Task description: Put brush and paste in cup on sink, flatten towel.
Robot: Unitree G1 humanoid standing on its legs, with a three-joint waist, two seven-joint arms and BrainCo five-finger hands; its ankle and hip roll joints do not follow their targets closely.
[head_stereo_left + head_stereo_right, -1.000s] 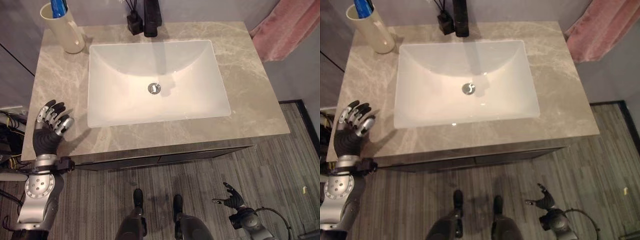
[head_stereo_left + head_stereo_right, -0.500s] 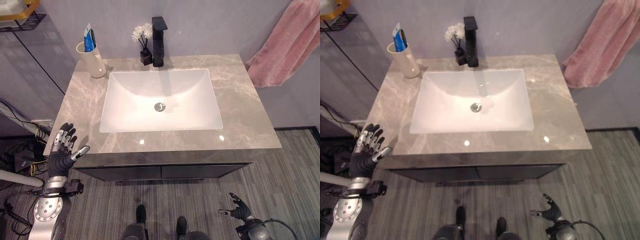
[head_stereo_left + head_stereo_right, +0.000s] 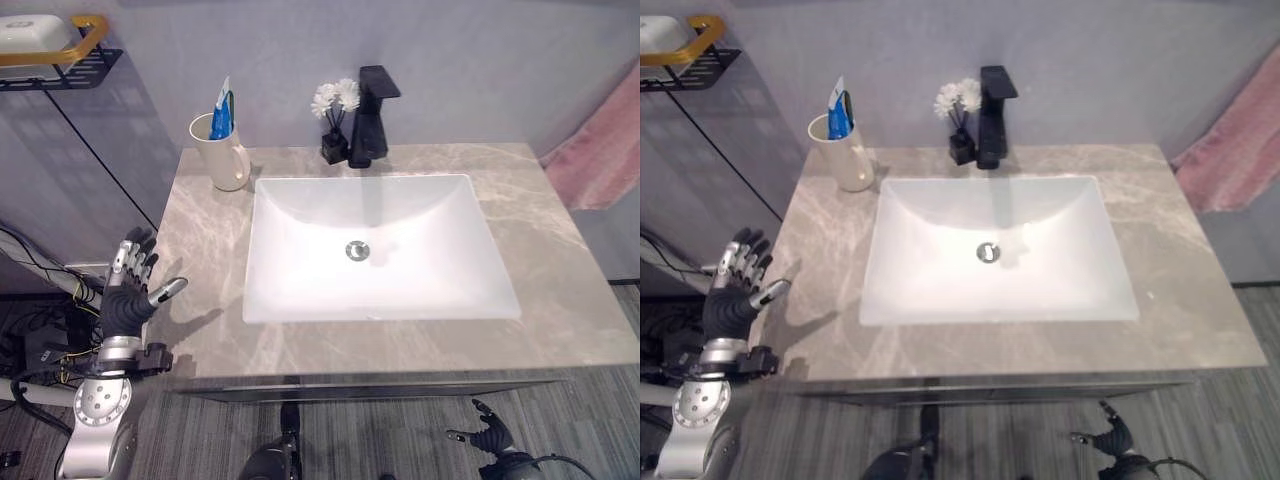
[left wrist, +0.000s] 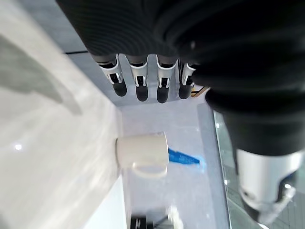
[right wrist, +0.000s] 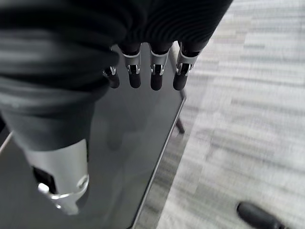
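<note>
A cream cup with a handle stands at the back left of the grey marble counter, beside the white sink. A blue and white paste tube and a brush stick out of the cup; the cup also shows in the left wrist view. A pink towel hangs on the wall at the right. My left hand is raised off the counter's left edge, open and empty. My right hand hangs low over the floor at the lower right, fingers relaxed and empty.
A black tap and a small black vase of white flowers stand behind the sink. A black wire shelf with a yellow rim hangs on the wall at upper left. A dark cabinet front lies past my right hand.
The camera has moved, so the whole scene has shifted right and down. My left hand stays raised and open by the counter's left edge. The right hand still hangs low.
</note>
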